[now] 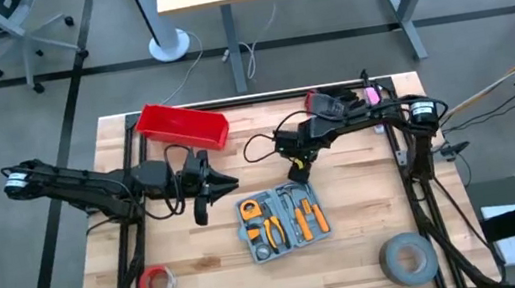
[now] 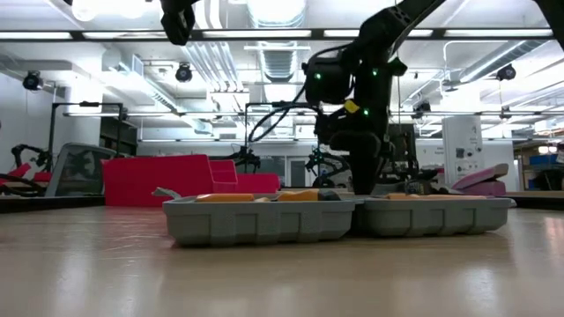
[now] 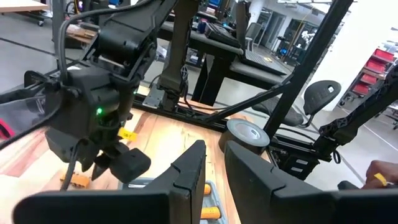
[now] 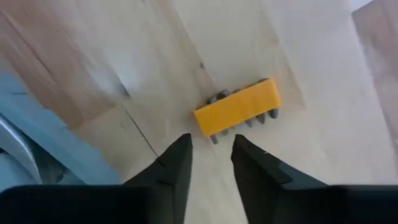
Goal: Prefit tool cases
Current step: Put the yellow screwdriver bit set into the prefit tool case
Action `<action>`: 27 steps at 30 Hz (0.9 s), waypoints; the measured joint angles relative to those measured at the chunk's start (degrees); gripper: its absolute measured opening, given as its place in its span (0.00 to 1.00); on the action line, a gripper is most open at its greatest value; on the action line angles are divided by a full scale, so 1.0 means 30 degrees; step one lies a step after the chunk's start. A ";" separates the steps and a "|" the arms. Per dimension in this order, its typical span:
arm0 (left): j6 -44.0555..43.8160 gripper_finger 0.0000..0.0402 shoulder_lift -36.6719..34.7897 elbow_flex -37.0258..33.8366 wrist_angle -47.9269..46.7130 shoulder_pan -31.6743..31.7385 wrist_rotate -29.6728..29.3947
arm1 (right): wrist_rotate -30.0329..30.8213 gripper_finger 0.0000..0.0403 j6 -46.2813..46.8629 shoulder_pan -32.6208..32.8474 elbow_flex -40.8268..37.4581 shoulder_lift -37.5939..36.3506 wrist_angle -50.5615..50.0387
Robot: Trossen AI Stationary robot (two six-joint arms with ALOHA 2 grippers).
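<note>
The flat grey-blue plastic hinged tool case lies open near the middle of the wooden desk, orange-handled tools already seated. Just beyond it lies a small yellow bit holder — the right gripper hovers over it, fingers narrowly apart, empty. Next: straddle it and clamp. The left gripper waits beside the case, fingers nearly together.

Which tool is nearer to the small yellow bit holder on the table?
The right tool hangs just above the yellow bit holder. The left tool waits farther away, left of the open case.
</note>
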 joint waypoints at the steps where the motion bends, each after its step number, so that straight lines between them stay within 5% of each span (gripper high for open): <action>1: -0.0006 0.16 0.0000 0.0000 0.0005 0.0000 0.0000 | 0.0007 0.21 -0.0116 0.0029 0.0144 -0.0008 -0.0122; 7: 0.0000 0.16 0.0000 0.0000 -0.0006 0.0000 0.0000 | -0.0014 0.08 -0.0141 0.0199 0.0850 -0.0096 -0.0882; 11: 0.0000 0.16 0.0000 0.0000 -0.0002 0.0000 0.0000 | 0.0025 0.09 0.0823 -0.0014 0.1084 -0.0027 -0.0827; 27: 0.0226 0.16 0.0000 0.0000 0.0005 0.0000 0.0000 | 0.0311 0.59 0.8968 -0.0426 0.1097 0.0505 0.0752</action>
